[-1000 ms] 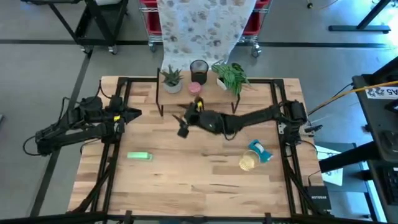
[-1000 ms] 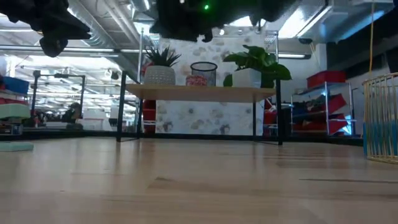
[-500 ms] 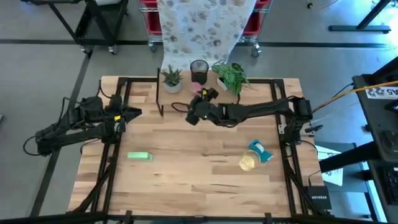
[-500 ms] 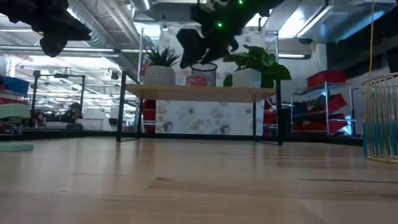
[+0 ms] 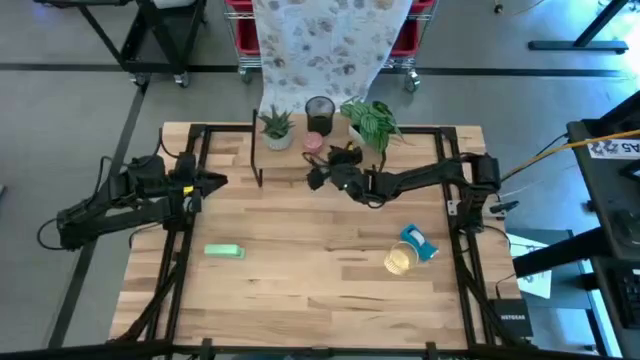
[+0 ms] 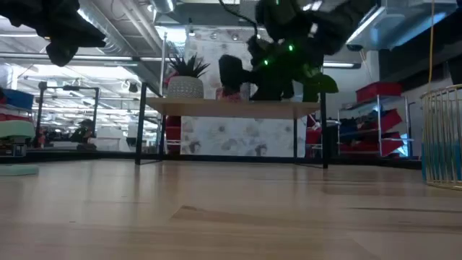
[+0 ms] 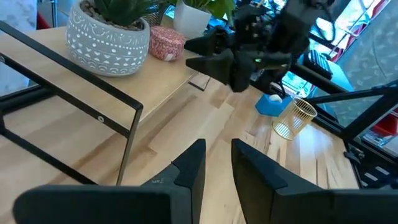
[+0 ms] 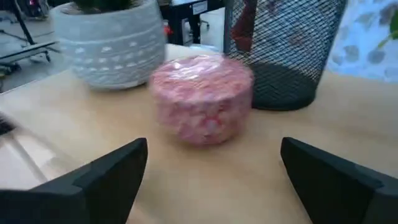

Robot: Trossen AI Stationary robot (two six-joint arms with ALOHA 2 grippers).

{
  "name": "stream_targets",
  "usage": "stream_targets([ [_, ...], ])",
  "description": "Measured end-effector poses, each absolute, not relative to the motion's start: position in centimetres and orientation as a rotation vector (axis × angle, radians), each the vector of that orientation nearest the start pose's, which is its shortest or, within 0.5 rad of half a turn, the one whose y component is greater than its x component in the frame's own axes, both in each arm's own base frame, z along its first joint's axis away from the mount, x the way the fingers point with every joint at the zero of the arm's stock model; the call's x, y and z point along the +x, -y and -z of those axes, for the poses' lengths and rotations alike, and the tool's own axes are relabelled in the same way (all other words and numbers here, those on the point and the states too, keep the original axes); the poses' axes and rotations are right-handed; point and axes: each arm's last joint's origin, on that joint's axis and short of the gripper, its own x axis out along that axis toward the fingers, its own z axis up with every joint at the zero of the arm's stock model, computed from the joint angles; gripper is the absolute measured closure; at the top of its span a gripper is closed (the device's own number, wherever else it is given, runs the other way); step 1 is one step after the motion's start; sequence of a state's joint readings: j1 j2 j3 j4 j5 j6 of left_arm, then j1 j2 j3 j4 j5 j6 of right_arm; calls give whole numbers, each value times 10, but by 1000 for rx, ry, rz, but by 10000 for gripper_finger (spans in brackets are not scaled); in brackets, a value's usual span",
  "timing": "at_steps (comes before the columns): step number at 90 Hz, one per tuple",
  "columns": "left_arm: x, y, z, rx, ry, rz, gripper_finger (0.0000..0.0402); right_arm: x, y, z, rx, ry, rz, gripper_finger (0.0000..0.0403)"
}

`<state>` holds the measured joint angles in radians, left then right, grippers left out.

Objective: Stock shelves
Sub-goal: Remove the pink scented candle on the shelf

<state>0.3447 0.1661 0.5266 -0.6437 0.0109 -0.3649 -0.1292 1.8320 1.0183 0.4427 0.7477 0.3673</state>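
The shelves point(image 5: 285, 160) stand at the table's far edge, a light wood plank point(image 6: 231, 108) on thin black legs. On the plank sit a succulent in a grey pot point(image 5: 275, 130), a black mesh cup point(image 5: 320, 110), a pink round tub point(image 8: 202, 99) and a leafy plant in a white pot point(image 5: 368, 122). My right gripper point(image 8: 211, 168) hovers open just over the plank's near edge; its fingers stand wide apart, short of the pink tub point(image 5: 313, 143), touching nothing. My left gripper point(image 7: 219, 165) waits at the table's left edge point(image 5: 205, 183) with a narrow gap between its fingers.
A green packet point(image 5: 224, 251) lies on the table at the near left. A blue item point(image 5: 420, 243) and a yellow wire basket point(image 5: 399, 260) sit at the near right. Black rails point(image 5: 185, 240) run along the table's sides.
My right gripper has gone from the middle of the table toward the far edge and a little to the right, up to the shelves. It now stands level with the plank top, in front of the pink tub. The items on the shelves have stayed put.
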Motion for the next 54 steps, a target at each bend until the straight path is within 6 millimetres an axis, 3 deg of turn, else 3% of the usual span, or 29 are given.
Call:
stream_targets([
  [54,61,-22,-256,-432,-217,-379,341,391,81,-182,204,-186,873,49],
])
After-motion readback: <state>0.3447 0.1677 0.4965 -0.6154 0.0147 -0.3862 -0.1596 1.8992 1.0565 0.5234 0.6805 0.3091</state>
